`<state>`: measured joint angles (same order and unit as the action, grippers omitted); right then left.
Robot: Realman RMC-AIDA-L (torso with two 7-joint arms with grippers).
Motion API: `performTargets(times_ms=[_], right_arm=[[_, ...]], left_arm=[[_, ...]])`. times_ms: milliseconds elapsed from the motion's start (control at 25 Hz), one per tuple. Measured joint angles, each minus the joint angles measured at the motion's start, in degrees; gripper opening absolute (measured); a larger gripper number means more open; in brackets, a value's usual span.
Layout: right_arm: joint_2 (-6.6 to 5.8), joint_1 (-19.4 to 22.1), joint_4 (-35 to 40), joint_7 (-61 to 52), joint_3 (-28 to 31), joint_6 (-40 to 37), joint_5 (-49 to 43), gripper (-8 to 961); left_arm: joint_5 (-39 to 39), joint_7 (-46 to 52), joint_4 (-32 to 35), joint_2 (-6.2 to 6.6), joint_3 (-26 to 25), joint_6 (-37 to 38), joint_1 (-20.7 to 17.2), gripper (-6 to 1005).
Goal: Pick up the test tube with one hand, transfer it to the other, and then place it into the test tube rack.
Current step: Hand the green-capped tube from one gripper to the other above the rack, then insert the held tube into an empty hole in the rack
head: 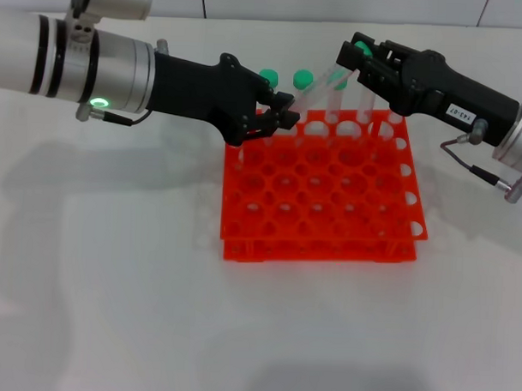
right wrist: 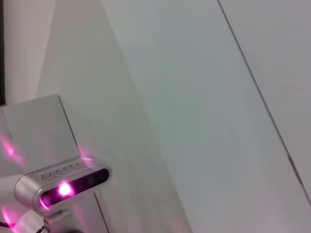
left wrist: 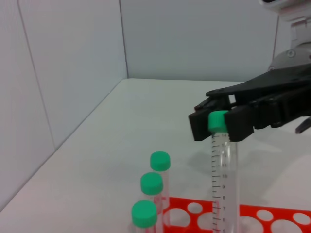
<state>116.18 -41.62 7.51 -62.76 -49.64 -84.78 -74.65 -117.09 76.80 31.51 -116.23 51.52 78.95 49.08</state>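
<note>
Orange rack (head: 321, 198) sits nearest — right gripper (left wrist: 219, 125) clamps the slanted test tube (left wrist: 223, 184) by its cap; left gripper (head: 277, 114) closed on the tube's lower end.

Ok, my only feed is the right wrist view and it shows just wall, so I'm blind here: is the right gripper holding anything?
Observer: Yes. The right gripper has its fingers closed on the green cap of the test tube.
Operator: Where is that relative to the rack?
Observer: Over the far row of the orange test tube rack. The tube is held at a slant and reaches down to the left gripper's fingers, above the rack. It isn't seated in a hole.
Operator: And the left arm?
Observer: The left gripper is at the rack's far left corner, beside other green-capped tubes.
</note>
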Motion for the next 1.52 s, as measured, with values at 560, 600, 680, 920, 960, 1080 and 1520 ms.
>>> performTargets(times_ms=[560,600,680,920,960,1080,1520], right_arm=[[0.0,0.14,0.56,0.01,-0.02,0.11,0.05,259],[-0.04,0.27,0.59,0.01,-0.02,0.11,0.03,259],[-0.13,0.38,0.65,0.01,-0.02,0.13,-0.12,259],[-0.55,0.75,2.15,-0.09,-0.59,0.16,-0.66,259],[-0.57,0.88,2.63,-0.18,-0.88,0.17,-0.68,259],[-0.63,1.18,4.67,-0.68,-2.78,0.69,-0.7,259],[-1.04,0.63,16.39,-7.52,-12.87,6.08,-0.71,258]], left_arm=[[-1.59,14.06,7.23,-1.32,3.93,-0.52,-0.17,435],[-1.65,15.15,8.19,-1.31,4.2,-0.37,-0.29,481],[-1.81,18.08,11.56,-1.12,4.54,0.52,-1.0,574],[-2.3,29.35,29.54,-0.75,4.47,7.31,-7.0,792],[-2.32,31.73,34.44,-1.02,4.43,8.27,-9.18,800],[-2.02,36.27,46.22,-1.97,4.41,9.4,-16.35,822],[16.97,24.11,53.16,-3.35,6.1,7.21,-43.32,874]])
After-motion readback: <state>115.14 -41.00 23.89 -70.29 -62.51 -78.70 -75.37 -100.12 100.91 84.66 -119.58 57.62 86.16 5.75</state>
